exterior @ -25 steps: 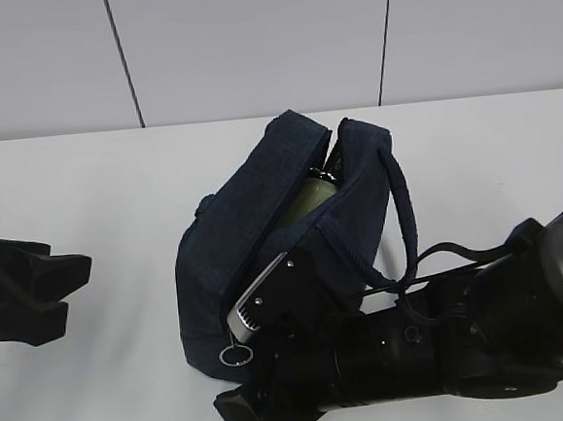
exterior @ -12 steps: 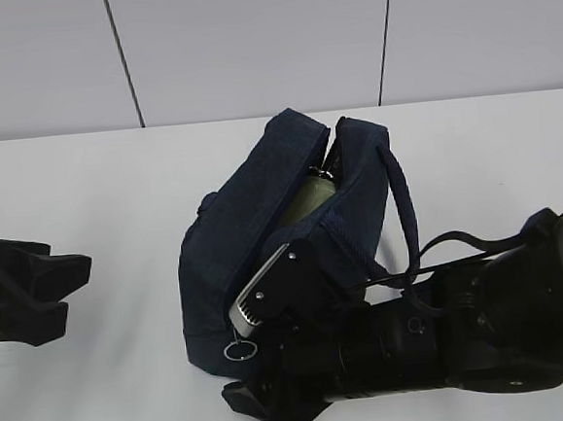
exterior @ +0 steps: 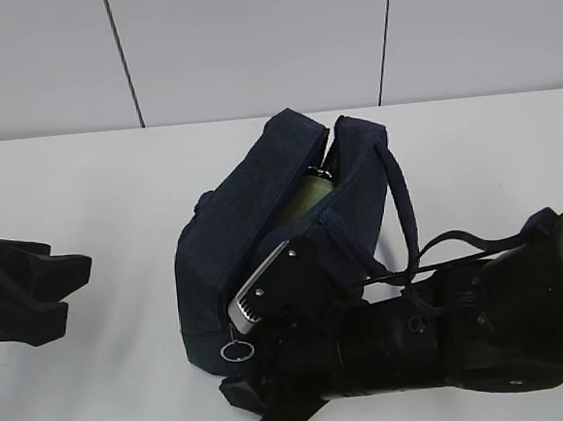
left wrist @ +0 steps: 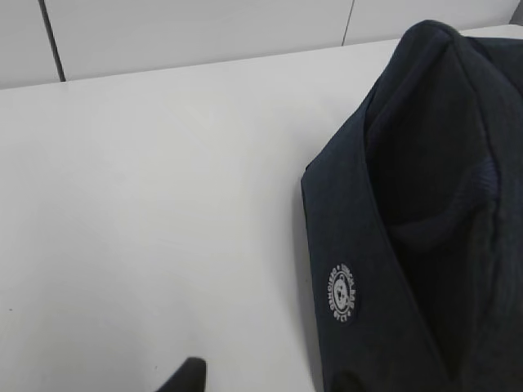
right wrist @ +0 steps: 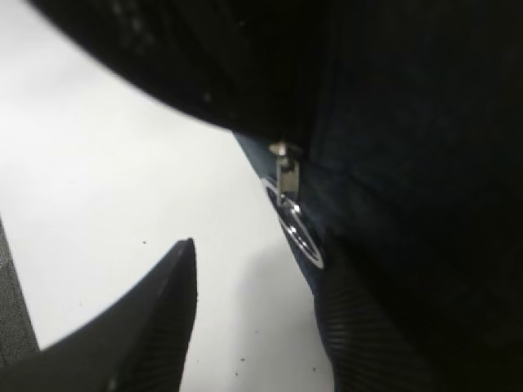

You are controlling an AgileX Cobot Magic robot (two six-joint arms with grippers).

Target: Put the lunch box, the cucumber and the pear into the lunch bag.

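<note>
The lunch bag [exterior: 264,241] lies on its side on the white tabletop [exterior: 97,215], about in the middle of the exterior view. Its long zipper is open along the top, and through the gap I see the pale green lid of the lunch box [exterior: 310,197], which sits inside the bag. The cucumber and the pear I cannot find in any view; if they are in the bag, the fabric hides them. One thick looped handle [exterior: 404,215] hangs down on the right side of the bag.

My right gripper [right wrist: 253,318] is at the near lower corner of the bag, low over the tabletop. In the right wrist view its jaws stand apart: one finger [right wrist: 155,327] is over bare tabletop, the other is against the dark fabric. Between them, but nearer to the bag, hangs the metal ring pull [right wrist: 294,224] of the zipper. The jaws grip nothing, and the ring looks free of both fingers.

My left gripper [exterior: 34,288] rests far to the left, well apart from the bag. Its jaws look open and empty in the exterior view. From the left wrist view I see only two dark fingertips [left wrist: 188,377] at the bottom edge, and the side of the bag with a small round white badge [left wrist: 341,293].
</note>
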